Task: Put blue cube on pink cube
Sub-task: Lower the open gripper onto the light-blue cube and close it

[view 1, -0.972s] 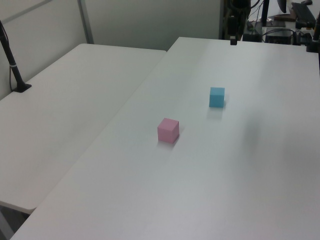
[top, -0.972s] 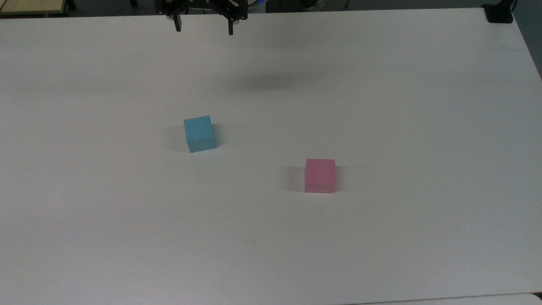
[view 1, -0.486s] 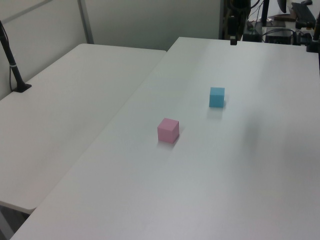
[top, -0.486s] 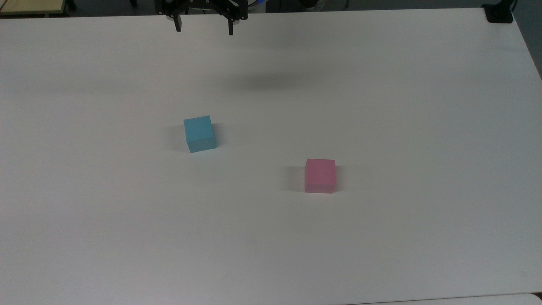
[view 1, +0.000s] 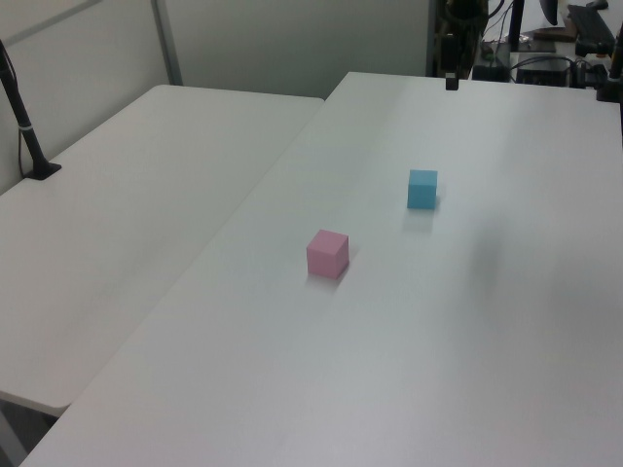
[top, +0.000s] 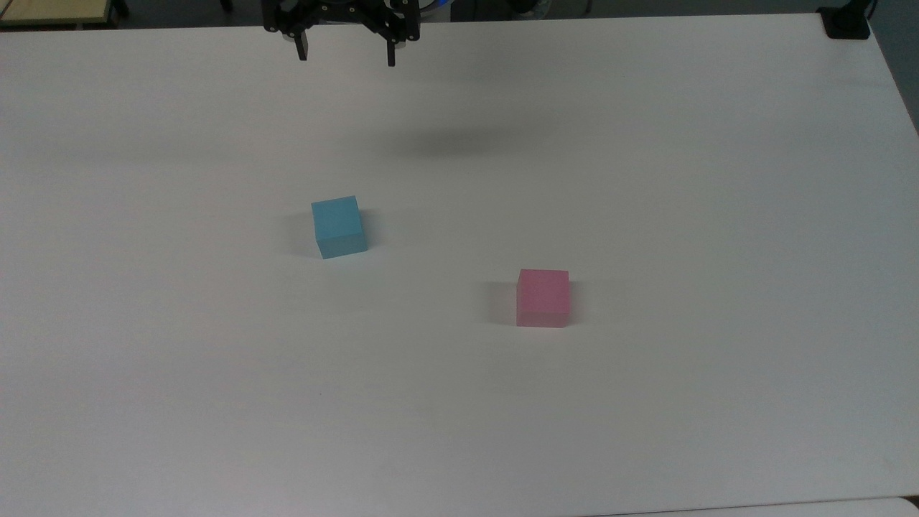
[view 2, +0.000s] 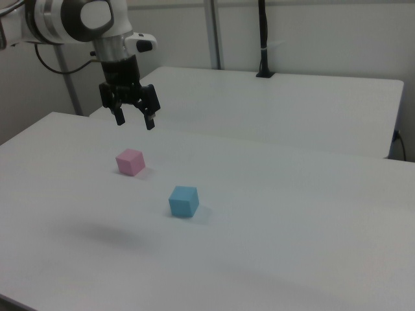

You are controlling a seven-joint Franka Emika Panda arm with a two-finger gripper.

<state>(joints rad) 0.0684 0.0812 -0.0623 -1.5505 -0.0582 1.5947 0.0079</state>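
Observation:
The blue cube (top: 339, 226) (view 1: 421, 189) (view 2: 183, 201) rests on the white table, left of centre in the top view. The pink cube (top: 543, 297) (view 1: 327, 254) (view 2: 130, 162) stands apart from it, lower and to the right in the top view. My gripper (top: 347, 56) (view 2: 135, 121) hangs open and empty high above the table, near the top view's upper edge, well away from both cubes. Its two black fingers (top: 302, 52) point down with a wide gap between them. In the left view one fingertip (view 1: 451, 82) pokes in at the top.
A second white table (view 1: 127, 204) adjoins this one on the left view's left. A black post on a base (view 2: 264, 39) stands on that table. A black mount (top: 846, 21) sits at the top view's upper right corner. The arm's shadow (top: 467, 140) falls on the table.
The gripper has dropped slightly lower into the top view, still open. Both cubes are where they were.

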